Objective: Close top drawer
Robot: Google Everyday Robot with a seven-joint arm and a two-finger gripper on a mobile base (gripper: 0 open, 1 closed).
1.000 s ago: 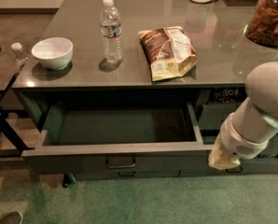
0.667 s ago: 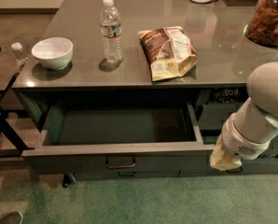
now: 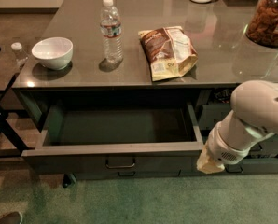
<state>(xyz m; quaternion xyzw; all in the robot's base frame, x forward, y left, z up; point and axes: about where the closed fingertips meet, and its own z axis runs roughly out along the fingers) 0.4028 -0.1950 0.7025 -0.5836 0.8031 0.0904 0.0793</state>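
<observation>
**Top drawer wide open, gripper at its right corner**

Far left on the desk (image 3: 213, 64): white bowl (image 3: 52, 52), seemingly empty. At its 3 o'clock: capped water bottle (image 3: 112, 30), clear, fill level hard to judge. Further right: chip bag (image 3: 169, 51) lying flat, sealed or not unclear. Below, at 6 o'clock of bottle and bag: top drawer (image 3: 73, 162), standing well out from the desk, interior bare as far as visible, handle (image 3: 120, 163) centred on the front. At 3 o'clock of that front, just beside its right corner: gripper (image 3: 208, 161), clenched or released impossible to tell. Far right, toward 1 o'clock: jar (image 3: 269, 17) full of brown snacks.

Likely risks: pushing off-centre at the corner, skewing and jamming the drawer; glancing off the front; shoving hard enough to topple the bottle.
</observation>
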